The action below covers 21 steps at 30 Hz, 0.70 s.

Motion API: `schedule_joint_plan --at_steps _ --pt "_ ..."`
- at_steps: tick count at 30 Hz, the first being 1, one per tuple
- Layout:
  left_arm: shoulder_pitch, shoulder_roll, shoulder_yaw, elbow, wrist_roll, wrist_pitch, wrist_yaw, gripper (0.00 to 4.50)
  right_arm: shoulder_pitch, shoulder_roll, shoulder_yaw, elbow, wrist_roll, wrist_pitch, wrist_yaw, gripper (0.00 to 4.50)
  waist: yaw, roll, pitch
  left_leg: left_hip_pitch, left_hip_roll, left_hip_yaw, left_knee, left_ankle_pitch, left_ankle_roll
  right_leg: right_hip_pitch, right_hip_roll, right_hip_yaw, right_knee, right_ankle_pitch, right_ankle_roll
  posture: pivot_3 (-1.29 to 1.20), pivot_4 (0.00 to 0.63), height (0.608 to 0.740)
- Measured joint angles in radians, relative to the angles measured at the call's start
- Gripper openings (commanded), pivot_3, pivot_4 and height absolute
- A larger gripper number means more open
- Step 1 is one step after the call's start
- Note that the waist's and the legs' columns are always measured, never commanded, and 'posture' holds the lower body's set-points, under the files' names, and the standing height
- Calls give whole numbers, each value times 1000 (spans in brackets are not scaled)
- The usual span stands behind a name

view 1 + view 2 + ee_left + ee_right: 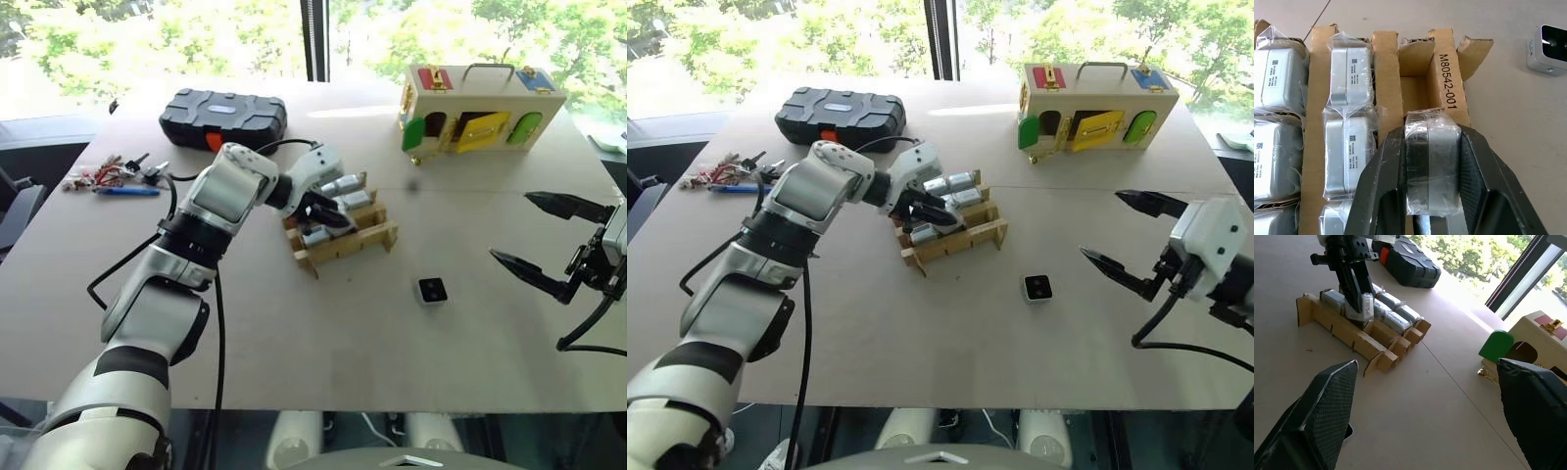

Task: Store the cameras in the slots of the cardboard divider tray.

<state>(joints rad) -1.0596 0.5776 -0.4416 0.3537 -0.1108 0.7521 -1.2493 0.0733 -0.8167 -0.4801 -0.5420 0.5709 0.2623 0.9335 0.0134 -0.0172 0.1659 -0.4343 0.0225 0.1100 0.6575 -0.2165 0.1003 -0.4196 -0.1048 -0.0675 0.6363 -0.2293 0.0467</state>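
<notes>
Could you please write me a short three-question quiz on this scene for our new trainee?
1. True or false: the left end effector is shut on a wrapped camera over the tray.
2. Where is the unwrapped loose camera? A) in the tray B) on the table beside the tray C) on the black case
3. Is the right end effector open or shut?

Key: 1 true; 2 B; 3 open, holding nothing.

Cameras (1349, 78) glossy plastic-wrapped metal; tray (1449, 63) matt cardboard.
</notes>
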Motion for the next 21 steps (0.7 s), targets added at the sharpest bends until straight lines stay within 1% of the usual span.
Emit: schedule_joint_plan --at_steps 5,21 --pt "-24 -12 0 31 0 27 -15 816 8 0 0 0 0 -4 0 4500 0 0 0 0 0 0 1 0 0 0 0 0 0 0 0 0 150 740" --pt "-38 1 -10 40 38 15 -67 816 8 2 4 0 -15 -27 -1 4500 0 0 0 0 0 0 2 0 0 0 1 -1 1 0 0 0 150 740"
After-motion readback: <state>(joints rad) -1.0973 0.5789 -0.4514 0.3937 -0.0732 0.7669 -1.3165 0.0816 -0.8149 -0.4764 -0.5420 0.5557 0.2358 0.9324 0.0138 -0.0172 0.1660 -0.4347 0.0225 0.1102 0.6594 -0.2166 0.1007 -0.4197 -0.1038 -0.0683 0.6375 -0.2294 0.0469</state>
